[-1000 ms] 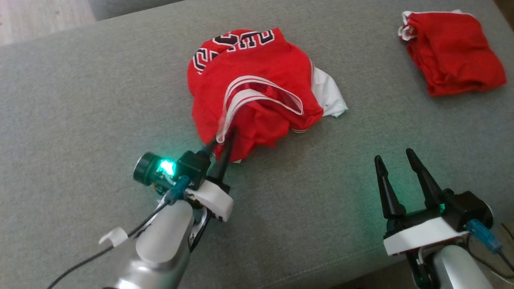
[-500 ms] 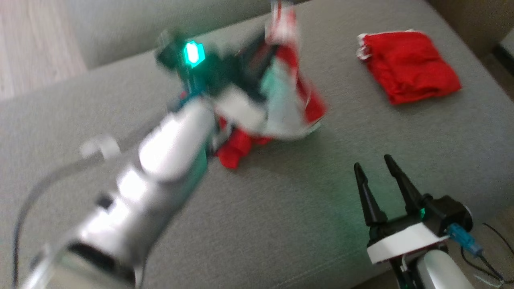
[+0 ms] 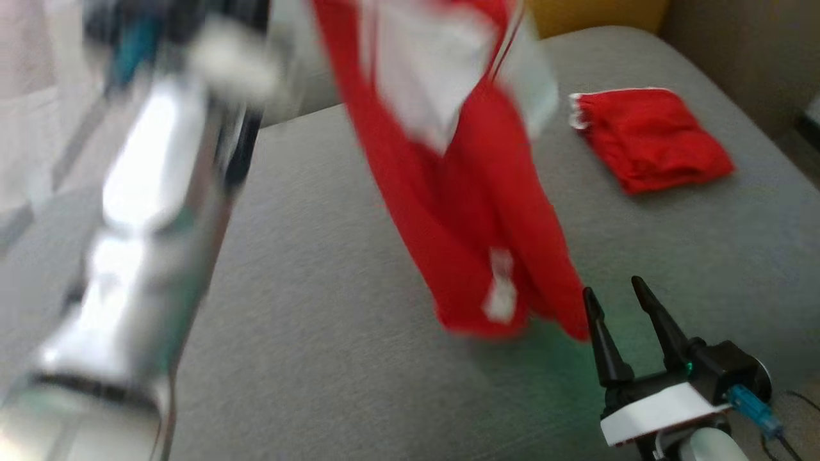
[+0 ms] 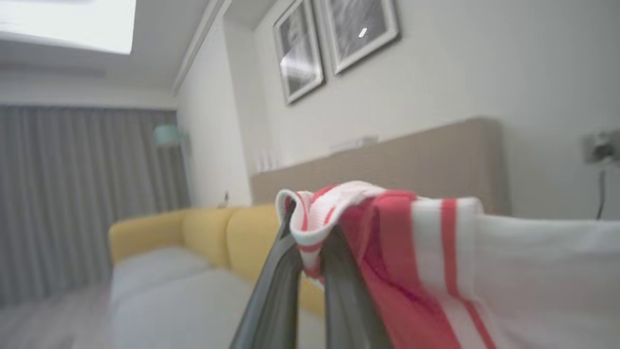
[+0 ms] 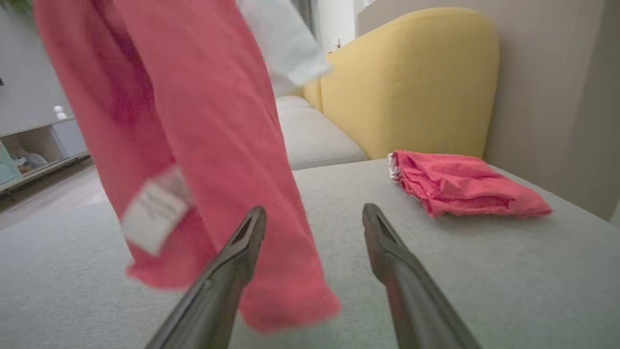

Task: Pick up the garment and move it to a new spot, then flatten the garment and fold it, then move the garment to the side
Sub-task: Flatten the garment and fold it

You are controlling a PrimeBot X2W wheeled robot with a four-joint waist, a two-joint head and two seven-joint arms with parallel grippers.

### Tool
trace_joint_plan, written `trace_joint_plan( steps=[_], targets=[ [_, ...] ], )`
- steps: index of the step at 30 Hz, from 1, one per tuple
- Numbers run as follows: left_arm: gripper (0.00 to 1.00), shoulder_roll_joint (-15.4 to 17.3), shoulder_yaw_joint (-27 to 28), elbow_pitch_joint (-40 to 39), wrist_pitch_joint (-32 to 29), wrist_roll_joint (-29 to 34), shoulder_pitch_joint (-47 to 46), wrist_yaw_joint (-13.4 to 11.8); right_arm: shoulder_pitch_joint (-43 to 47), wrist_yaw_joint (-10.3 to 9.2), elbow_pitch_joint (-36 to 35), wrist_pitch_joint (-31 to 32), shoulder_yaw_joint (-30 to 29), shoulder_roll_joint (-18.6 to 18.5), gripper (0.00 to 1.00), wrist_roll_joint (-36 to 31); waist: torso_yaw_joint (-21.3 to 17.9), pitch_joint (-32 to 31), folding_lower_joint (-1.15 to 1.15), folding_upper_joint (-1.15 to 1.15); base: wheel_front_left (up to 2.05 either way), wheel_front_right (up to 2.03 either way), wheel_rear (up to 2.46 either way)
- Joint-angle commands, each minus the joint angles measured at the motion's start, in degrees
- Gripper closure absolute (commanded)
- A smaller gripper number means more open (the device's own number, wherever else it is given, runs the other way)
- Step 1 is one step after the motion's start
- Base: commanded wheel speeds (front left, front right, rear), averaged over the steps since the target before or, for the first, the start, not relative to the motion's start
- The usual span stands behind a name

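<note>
The left gripper (image 4: 310,247) is clenching its two fingers on the red-and-white striped edge of the garment (image 3: 474,243). The cloth is hanging down from this grip in a long red fall. Its white label (image 5: 155,208) is showing near the lower end. In the head view the left arm (image 3: 147,211) is blurred, so I am judging that it is moving fast.

The right gripper (image 3: 613,286) is standing with its jaws apart and is grasping nothing. The lower end of the garment is dangling just in front of its fingertips, more toward its left finger. I cannot tell whether the hem is touching the grey cushion (image 3: 333,358) or is hanging just above it. A second red piece, folded (image 3: 653,137), is lying beyond the right gripper, further along its fingers and a little to its right, well apart from the hanging cloth.

I am judging that the first step is in hand: the garment is lifted and is waiting for a new spot. The next move is asking for carrying it over a bare part of the cushion, away from the folded piece, and lowering it slowly so that it spreads and does not heap. The free right gripper is placed well for taking a second edge.
</note>
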State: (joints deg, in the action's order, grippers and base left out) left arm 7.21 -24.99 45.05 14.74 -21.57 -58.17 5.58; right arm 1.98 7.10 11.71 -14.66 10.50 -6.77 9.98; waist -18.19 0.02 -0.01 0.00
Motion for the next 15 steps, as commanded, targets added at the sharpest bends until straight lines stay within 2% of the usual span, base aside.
trace_joint_plan(
  steps=[1, 6, 7, 8, 15],
  targets=[
    [1.0, 3.2, 2.5, -0.4, 0.3, -0.9, 1.3, 0.1, -1.8, 0.39, -2.2, -0.3, 1.2, 0.1, 0.0, -0.5, 2.2, 1.0, 0.01, 0.0, 0.0, 0.0, 0.0],
    [1.0, 5.2, 5.0, 3.7, 0.3, -3.5, 13.6, 0.7, -3.0, 0.39, -2.3, -0.3, 1.3, -0.2, 0.0, -0.5, 5.1, 3.5, 0.01, 0.0, 0.0, 0.0, 0.0],
    [0.58, 5.6, 5.4, 4.6, 0.3, -3.7, 15.3, 0.7, -3.3, 0.39, -2.3, -0.3, 1.5, -0.3, 0.0, -0.5, 5.4, 3.9, 0.01, 0.0, 0.0, 0.0, 0.0],
    [0.0, 6.0, 5.8, 5.4, 0.3, -3.8, 16.7, 0.7, -3.5, 0.39, -2.3, -0.3, 1.7, -0.5, 0.0, -0.5, 5.7, 4.2, 0.01, 0.0, 0.0, 0.0, 0.0],
    [0.0, 8.6, 8.5, 4.7, 0.3, -1.4, 22.6, -2.1, -3.9, 0.39, -2.6, -0.3, 1.1, -1.2, 0.0, -0.3, 7.2, 5.1, 0.01, 0.0, 0.0, 0.0, 0.0]
  ],
)
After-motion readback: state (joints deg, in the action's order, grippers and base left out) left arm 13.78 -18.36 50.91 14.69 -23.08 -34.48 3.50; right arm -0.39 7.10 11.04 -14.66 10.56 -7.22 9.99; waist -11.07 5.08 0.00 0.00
